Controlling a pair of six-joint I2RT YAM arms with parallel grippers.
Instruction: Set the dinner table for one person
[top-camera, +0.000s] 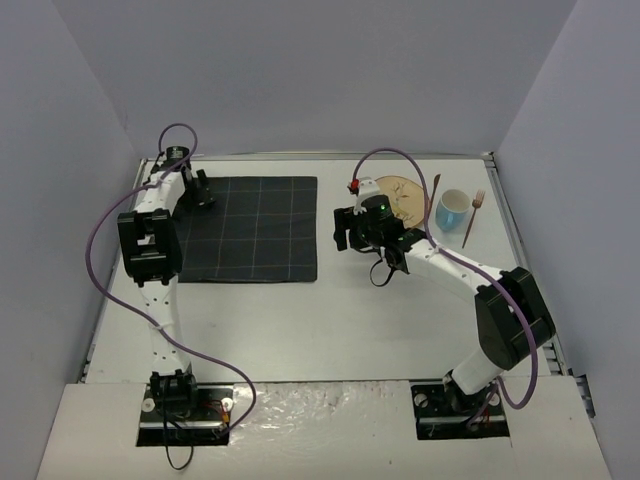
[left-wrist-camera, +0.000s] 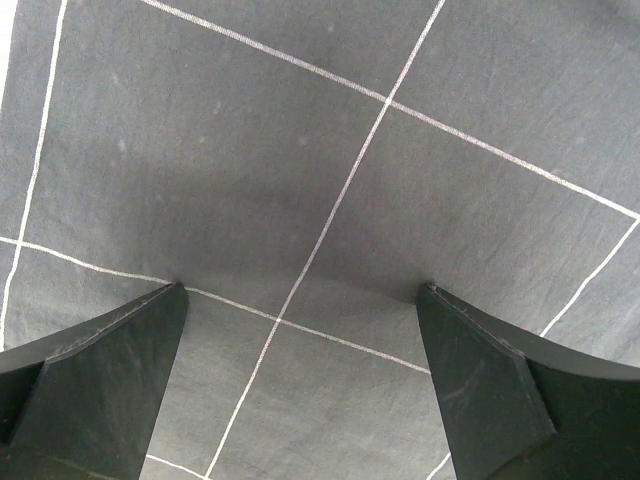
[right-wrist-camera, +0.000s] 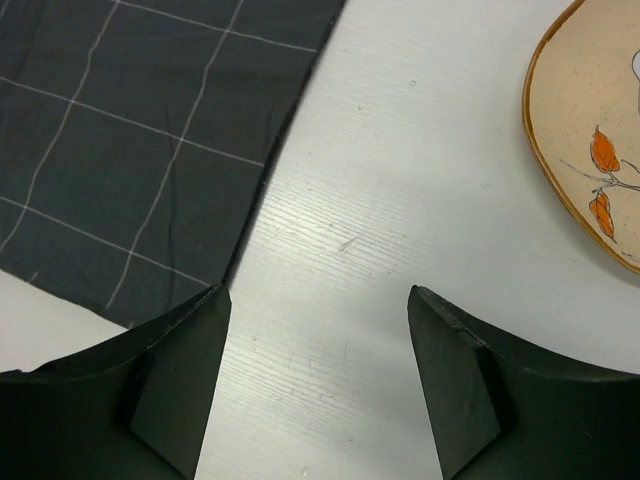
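Observation:
The white dinner table (top-camera: 330, 320) carries a dark grid-lined placemat (top-camera: 250, 230) at the left middle. My left gripper (top-camera: 203, 189) is open and empty, low over the placemat's far left part; in the left wrist view (left-wrist-camera: 302, 290) the cloth (left-wrist-camera: 330, 150) fills the frame. My right gripper (top-camera: 343, 230) is open and empty over bare table (right-wrist-camera: 400, 180), between the placemat's right edge (right-wrist-camera: 130, 150) and a tan plate with orange leaves (top-camera: 402, 198). The plate's rim also shows in the right wrist view (right-wrist-camera: 590, 130).
A blue and white cup (top-camera: 452, 210) stands right of the plate. A thin brown utensil (top-camera: 435, 192) lies between plate and cup, and a fork (top-camera: 473, 217) lies right of the cup. Grey walls enclose the table on three sides.

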